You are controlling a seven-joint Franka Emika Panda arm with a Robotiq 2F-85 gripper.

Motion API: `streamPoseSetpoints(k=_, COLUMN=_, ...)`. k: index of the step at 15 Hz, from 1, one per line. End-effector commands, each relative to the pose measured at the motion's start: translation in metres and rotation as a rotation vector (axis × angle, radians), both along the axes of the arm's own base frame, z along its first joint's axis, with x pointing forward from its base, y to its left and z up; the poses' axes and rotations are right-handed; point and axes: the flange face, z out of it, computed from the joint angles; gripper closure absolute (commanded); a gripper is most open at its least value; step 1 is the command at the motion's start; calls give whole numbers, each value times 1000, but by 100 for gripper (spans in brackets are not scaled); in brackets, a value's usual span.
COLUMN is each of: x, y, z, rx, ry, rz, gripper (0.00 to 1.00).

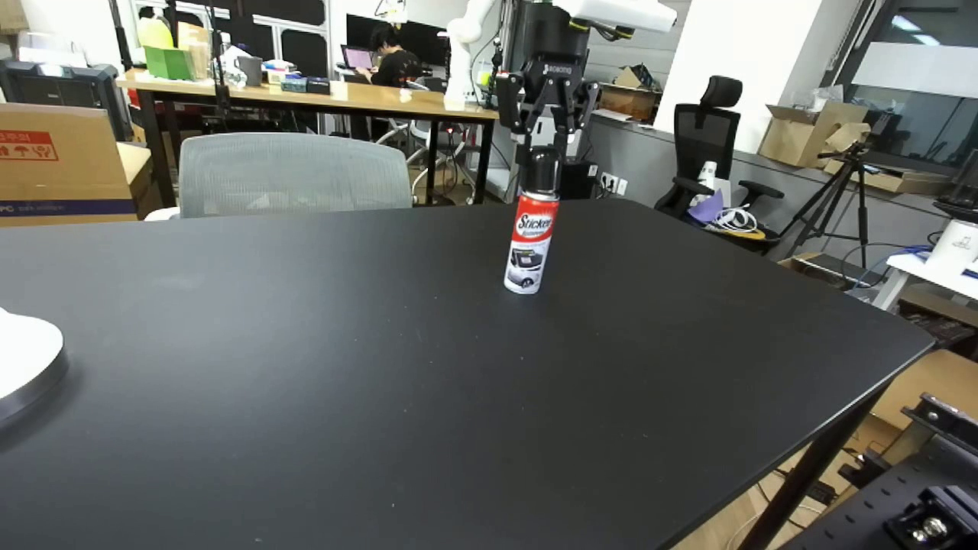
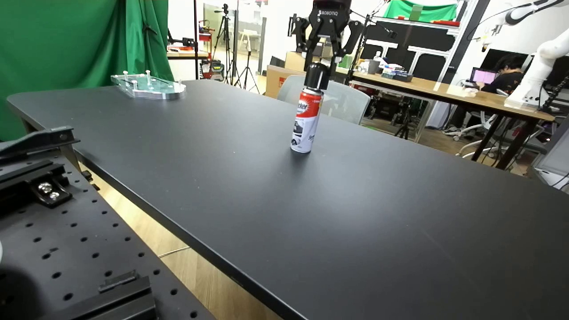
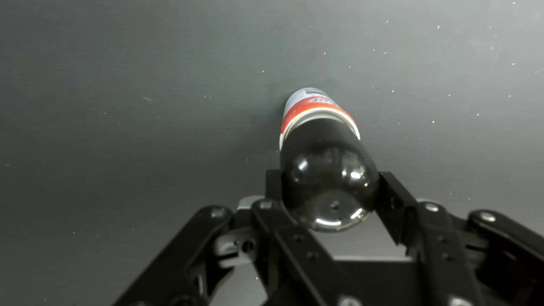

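Note:
A spray can (image 1: 529,243) with a red and white label and a glossy black domed cap (image 3: 329,174) is on the black table (image 1: 344,344). My gripper (image 3: 330,187) comes down from above and is shut on the cap, with a finger (image 3: 393,199) pressed to each side. In both exterior views the can leans a little, its base at or very near the tabletop; I cannot tell whether it fully touches. The same gripper (image 2: 319,69) covers part of the cap in an exterior view. Most of the can's body is hidden below the cap in the wrist view.
A clear plate with several pegs (image 2: 151,86) lies at the table's far end. A white rounded object (image 1: 27,359) sits at the left edge of an exterior view. A grey mesh chair (image 1: 294,176) stands behind the table, and a perforated metal base (image 2: 89,249) borders its near side.

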Motion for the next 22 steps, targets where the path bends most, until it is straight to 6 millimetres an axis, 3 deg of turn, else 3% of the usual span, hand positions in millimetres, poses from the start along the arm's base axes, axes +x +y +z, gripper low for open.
streamPoseSetpoints(k=1, x=-11, y=8, z=16, rx=-13, ry=1, rz=23, gripper=68)
streamPoseSetpoints(k=7, x=-33, y=22, z=38, rx=-22, ry=-53, rz=54, gripper=68)
streamPoseSetpoints(k=12, x=-70, y=16, z=54, rx=-62, ry=-108, rz=52, gripper=68)
streamPoseSetpoints(k=17, x=-98, y=-9, z=37, rx=-43, ry=-74, rz=4, gripper=68)
streamPoseSetpoints(k=22, x=-109, y=-45, z=5, rx=-35, ry=-38, rz=-45, gripper=68)
